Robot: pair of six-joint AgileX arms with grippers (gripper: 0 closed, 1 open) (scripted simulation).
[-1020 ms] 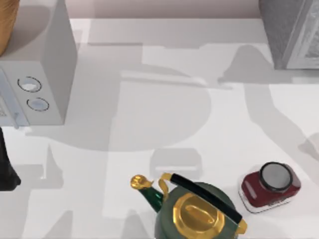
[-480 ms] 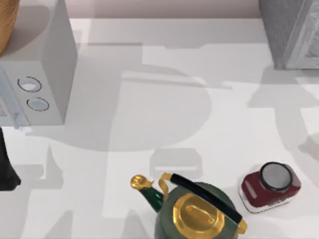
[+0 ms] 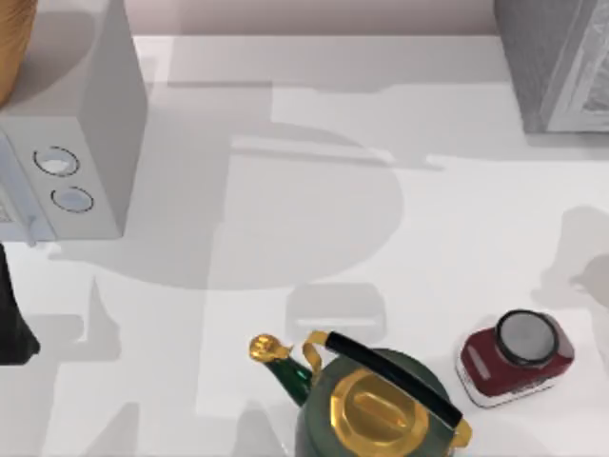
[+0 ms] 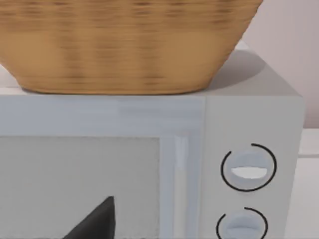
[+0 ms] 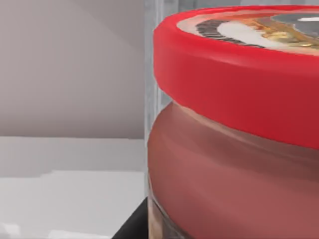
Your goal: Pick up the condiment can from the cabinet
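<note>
Fingers first: can't honestly tell how wide the right gripper's are, just a dark sliver (image 5: 130,224) beside the condiment can (image 5: 234,139), which looms right up close. I'd centre on the body below the red rim before squeezing. Left arm idles facing the microwave (image 4: 149,164).

The middle of the table (image 3: 314,190) is bare, so a hand can pass there. A microwave (image 3: 67,162) blocks the left, a cabinet (image 3: 561,67) the far right corner. A kettle (image 3: 376,405) and a jar (image 3: 514,357) stand near the front.
</note>
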